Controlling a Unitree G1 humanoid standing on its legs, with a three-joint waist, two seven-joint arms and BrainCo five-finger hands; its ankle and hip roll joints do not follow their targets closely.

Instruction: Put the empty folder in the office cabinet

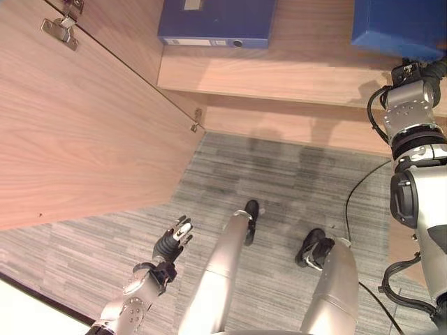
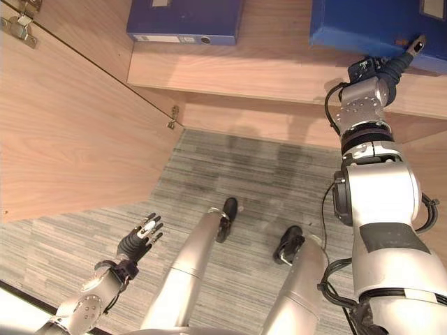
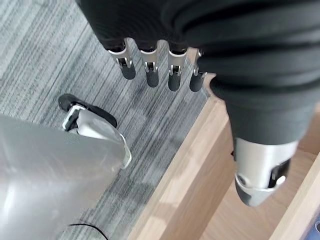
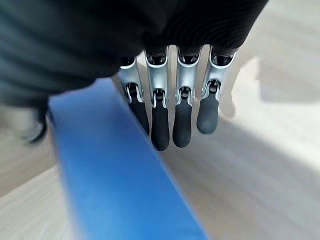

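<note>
On cabinet shelf (image 1: pixel 279 77): second folder (image 1: pixel 216 24) | right hand (image 2: pixel 408 52) at blue folder (image 2: pixel 377 28)

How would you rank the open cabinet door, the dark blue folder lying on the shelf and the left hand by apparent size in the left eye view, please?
1. Cabinet door, largest by far.
2. Dark blue folder, partly cut off by the picture's top edge.
3. Left hand, smallest, hanging open over the carpet.
</note>
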